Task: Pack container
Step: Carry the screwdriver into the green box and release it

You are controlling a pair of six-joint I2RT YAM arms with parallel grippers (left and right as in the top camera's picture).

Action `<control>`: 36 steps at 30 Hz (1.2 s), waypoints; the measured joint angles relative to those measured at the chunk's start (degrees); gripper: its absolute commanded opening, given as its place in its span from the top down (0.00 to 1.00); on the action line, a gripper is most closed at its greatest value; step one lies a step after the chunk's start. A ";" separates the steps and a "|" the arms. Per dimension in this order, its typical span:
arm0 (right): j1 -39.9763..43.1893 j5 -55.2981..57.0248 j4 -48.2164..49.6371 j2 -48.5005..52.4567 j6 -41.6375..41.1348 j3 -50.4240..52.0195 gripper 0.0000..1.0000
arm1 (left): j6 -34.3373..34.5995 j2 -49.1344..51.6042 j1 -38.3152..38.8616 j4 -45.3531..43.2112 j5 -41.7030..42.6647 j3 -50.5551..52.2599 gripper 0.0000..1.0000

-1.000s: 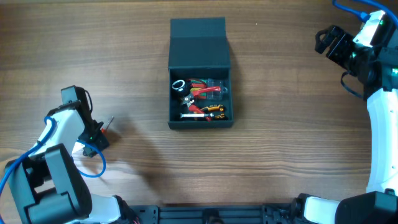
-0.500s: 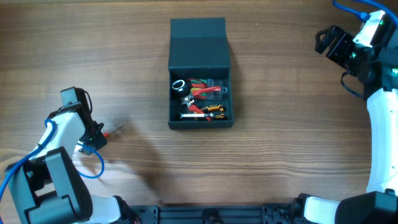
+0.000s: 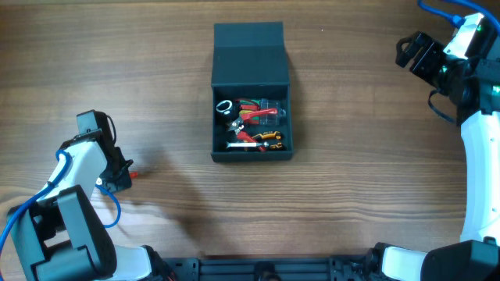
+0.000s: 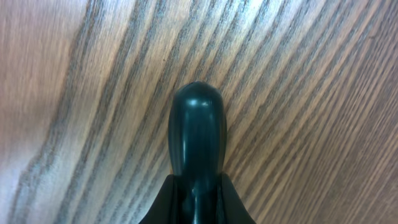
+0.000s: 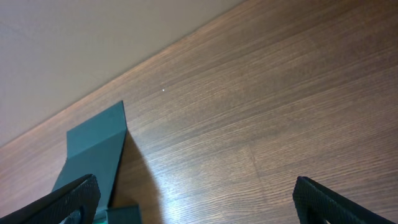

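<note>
One bench [image 3: 351,156], with open wood on every side of one container [image 3: 250,55] at its centre, lid flapped back and tools [image 3: 251,125] heaped inside. Two claws: left claw [image 3: 121,173] clenched on one dark handle [image 4: 197,137] near the left edge; right claw [image 5: 199,205] released, at the far right corner.

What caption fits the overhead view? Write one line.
Open box of hand tools mid-table; left claw shut on a small red-tipped tool, right claw open at the far edge.

No legible text, labels, brands, numbers, signs anywhere
</note>
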State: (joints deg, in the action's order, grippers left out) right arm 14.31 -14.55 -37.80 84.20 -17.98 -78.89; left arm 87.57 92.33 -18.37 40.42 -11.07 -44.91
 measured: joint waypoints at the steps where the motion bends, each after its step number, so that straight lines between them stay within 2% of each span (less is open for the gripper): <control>1: 0.00 0.00 0.00 0.00 0.00 0.00 0.00 | -0.81 -0.04 0.00 0.28 0.02 0.00 0.96; 6: 0.00 0.00 0.00 0.00 0.00 0.00 0.00 | -4.72 -0.76 0.00 2.91 0.61 0.35 0.96; 8: 0.00 0.00 0.00 0.00 0.00 0.00 0.00 | -8.79 -1.11 0.00 3.78 1.55 0.26 0.96; 11: 0.00 0.00 0.00 0.00 0.00 0.00 0.00 | -18.67 -1.86 0.02 7.76 3.08 -3.15 0.96; 15: 0.00 0.00 0.00 0.00 0.00 0.00 0.00 | -33.18 -2.29 0.02 16.04 3.74 -15.54 0.96; 20: 0.00 0.00 0.00 0.00 0.00 0.00 0.00 | -51.21 -2.69 3.30 18.53 4.68 -28.13 0.96; 23: 0.00 0.00 -0.02 0.00 0.00 0.00 0.00 | -62.29 -2.71 9.11 16.76 5.42 -33.35 0.96; 25: 0.00 0.00 0.00 0.00 0.00 0.00 0.00 | -72.43 -2.75 16.24 13.40 5.64 -35.69 0.96; 32: 0.00 0.00 0.00 0.00 0.00 0.00 0.00 | -99.73 -2.78 38.18 7.32 4.70 -36.17 0.96; 33: 0.00 0.00 0.00 0.00 0.00 0.00 0.00 | -105.68 -2.75 42.23 7.06 4.55 -36.17 0.96; 36: 0.00 0.00 0.00 0.00 0.00 0.00 0.00 | -118.62 -2.34 48.22 8.33 4.61 -36.30 0.96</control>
State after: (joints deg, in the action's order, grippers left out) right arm 14.31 -14.55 -37.80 84.20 -17.98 -78.89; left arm -31.05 90.00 29.85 48.75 -6.46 -81.21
